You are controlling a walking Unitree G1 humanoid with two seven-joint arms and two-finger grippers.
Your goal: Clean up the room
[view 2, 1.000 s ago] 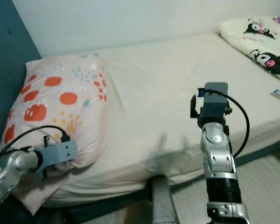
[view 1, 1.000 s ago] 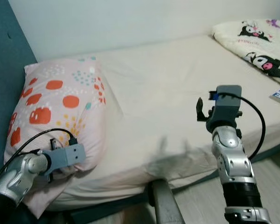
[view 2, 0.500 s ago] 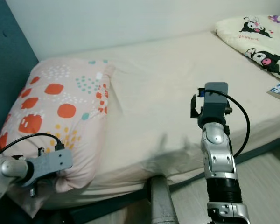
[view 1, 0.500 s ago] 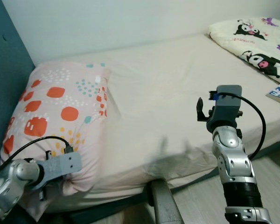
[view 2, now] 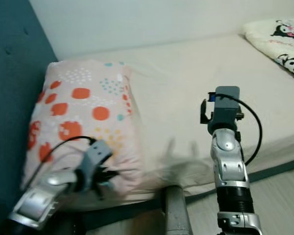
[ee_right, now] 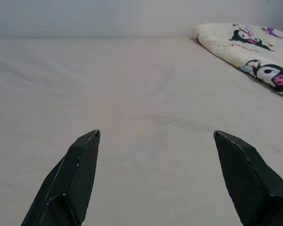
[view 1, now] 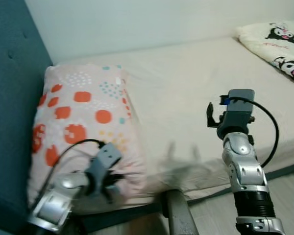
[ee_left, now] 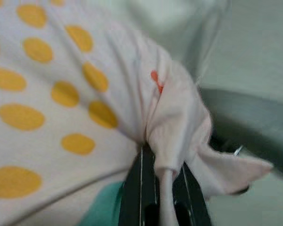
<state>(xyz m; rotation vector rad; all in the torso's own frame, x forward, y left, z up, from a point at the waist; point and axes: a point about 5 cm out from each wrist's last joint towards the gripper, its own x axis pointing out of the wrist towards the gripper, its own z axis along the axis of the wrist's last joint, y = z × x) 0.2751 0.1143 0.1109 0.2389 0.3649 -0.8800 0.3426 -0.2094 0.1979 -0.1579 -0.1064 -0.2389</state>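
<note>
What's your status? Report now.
Left gripper shut on the pillow corner at the bed edge. Right gripper open, raised over the bed, holding nothing. Nothing in the way.

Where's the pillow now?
Pillow lies at the bed's left end against the blue headboard; the left gripper pinches its near corner.

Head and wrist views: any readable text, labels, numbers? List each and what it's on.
No readable text.
Pillow: dot pattern, no writing.
Cartoon blanket: printed characters, with pink marks too small and blurred to read.
Left gripper and right gripper: no markings.
</note>
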